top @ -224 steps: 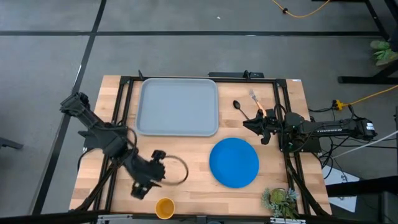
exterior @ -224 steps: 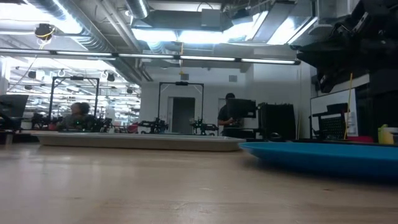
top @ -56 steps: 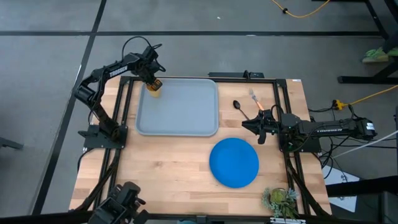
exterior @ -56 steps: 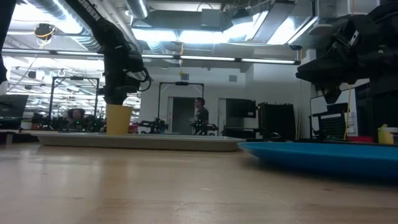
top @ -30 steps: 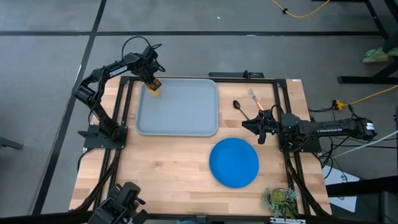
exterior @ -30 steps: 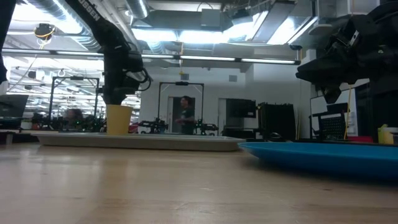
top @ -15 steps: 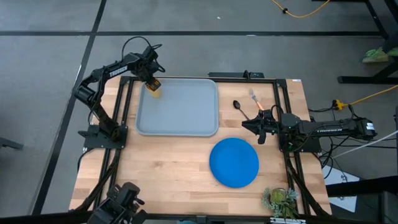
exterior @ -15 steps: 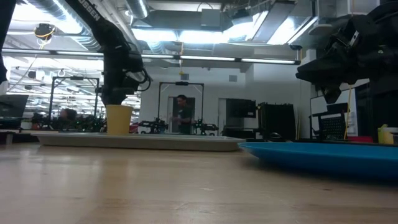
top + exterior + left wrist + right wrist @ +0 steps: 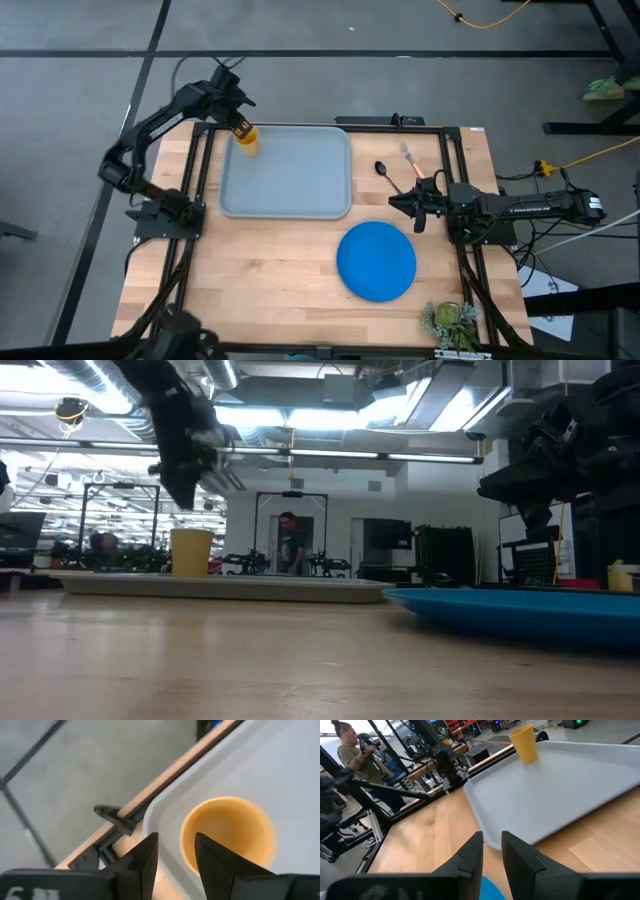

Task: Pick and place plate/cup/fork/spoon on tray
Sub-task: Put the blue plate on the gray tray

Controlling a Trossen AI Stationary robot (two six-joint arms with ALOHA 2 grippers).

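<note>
The yellow-orange cup [image 9: 248, 140] stands upright on its base in the far left corner of the grey-blue tray [image 9: 290, 185]; it also shows in the low view [image 9: 191, 552]. My left gripper [image 9: 187, 495] hangs just above the cup, clear of it, fingers a little apart [image 9: 176, 857]. The blue plate [image 9: 376, 261] lies flat on the table near the tray's right near corner. The dark spoon [image 9: 383, 171] and the orange-handled fork [image 9: 412, 162] lie right of the tray. My right gripper [image 9: 398, 204] waits beside them, fingers narrowly apart [image 9: 492, 851].
A small green plant [image 9: 447, 322] sits at the table's near right corner. Black frame rails [image 9: 195, 150] run along the table's left and right sides. Bare wood lies between the tray and the near edge. A person [image 9: 287, 545] stands in the room beyond the table.
My left gripper has let go of the cup and risen clear above it, drifting slightly toward the table's far left. The cup now stands upright in the tray's far left corner.
</note>
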